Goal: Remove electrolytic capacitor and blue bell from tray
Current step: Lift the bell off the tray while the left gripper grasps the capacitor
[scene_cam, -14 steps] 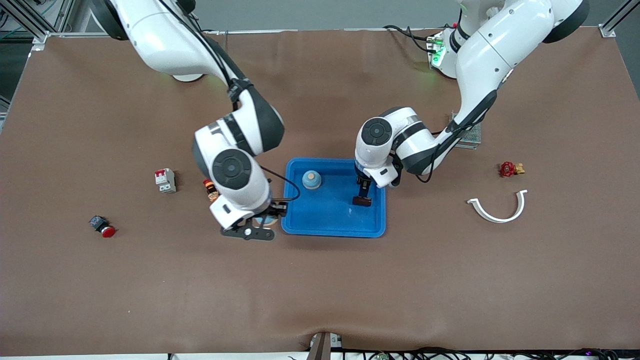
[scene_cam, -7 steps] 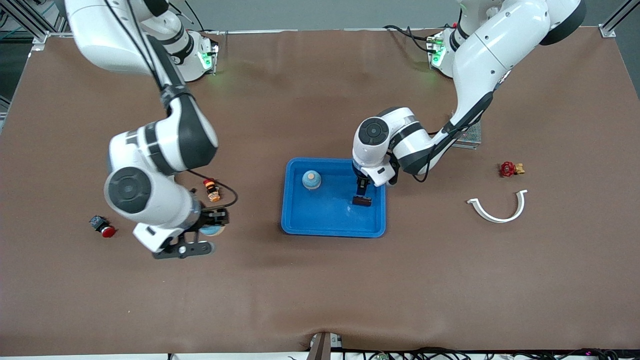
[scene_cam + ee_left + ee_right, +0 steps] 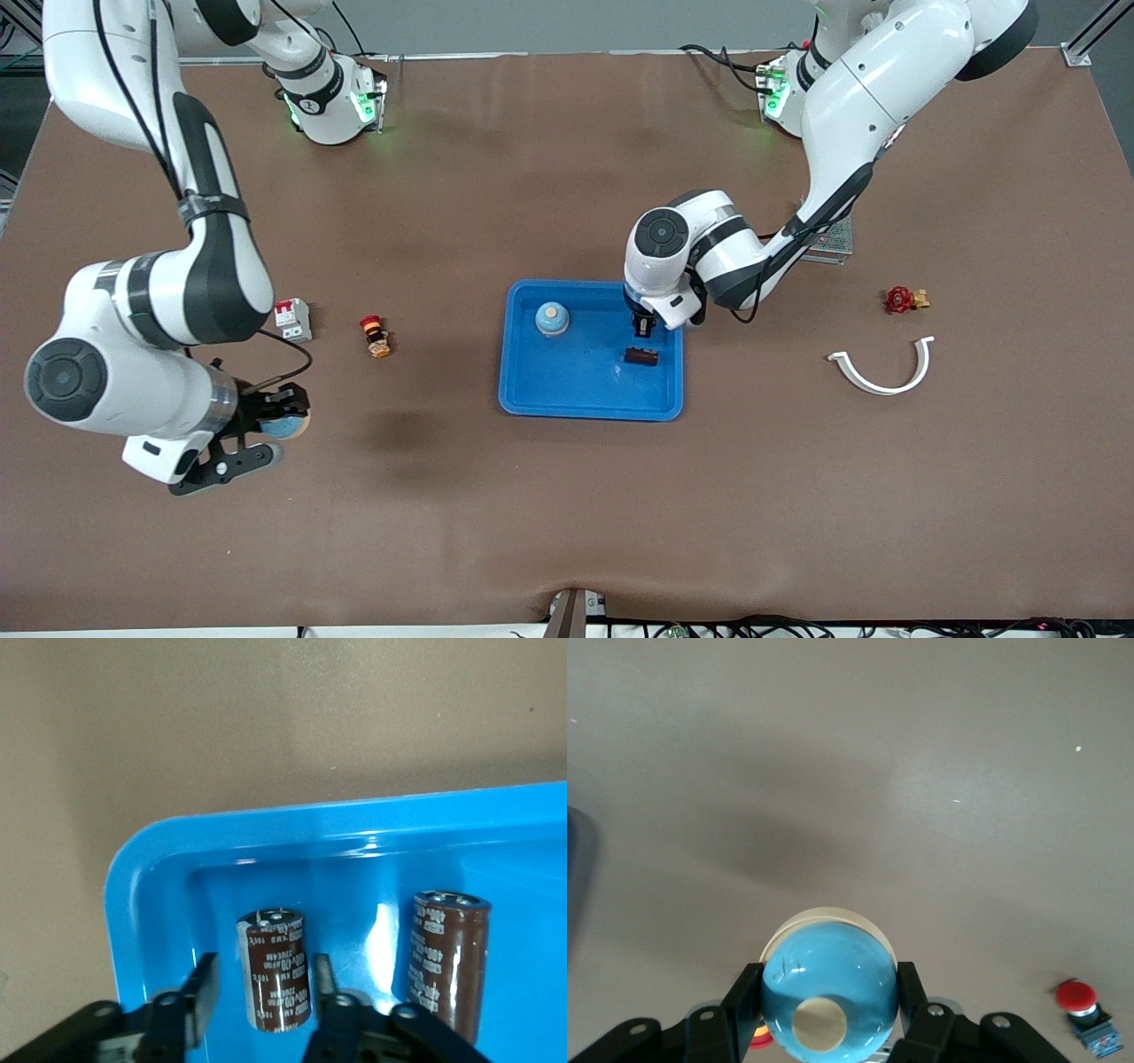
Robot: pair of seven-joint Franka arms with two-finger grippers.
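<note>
The blue tray (image 3: 580,377) holds a blue bell (image 3: 552,319) and a brown electrolytic capacitor (image 3: 640,356). My left gripper (image 3: 640,330) is down in the tray near its corner (image 3: 142,859). It is open, and its fingers stand either side of the capacitor (image 3: 276,939) with a small gap on each side. A second brown capacitor (image 3: 447,961) lies beside it. My right gripper (image 3: 282,424) is shut on another blue bell (image 3: 291,427) over bare table toward the right arm's end. In the right wrist view the bell (image 3: 833,961) fills the right gripper (image 3: 829,979).
A white circuit breaker (image 3: 293,320) and a small orange and red part (image 3: 376,337) lie between the tray and the right arm. A red push button (image 3: 1081,1005) lies near the held bell. A white curved bracket (image 3: 881,368), a red valve (image 3: 902,299) and a metal mesh piece (image 3: 834,241) lie toward the left arm's end.
The right arm has carried its blue bell from beside the tray toward the right arm's end of the table. The left gripper stayed in the tray and its fingers drew in round the capacitor.
</note>
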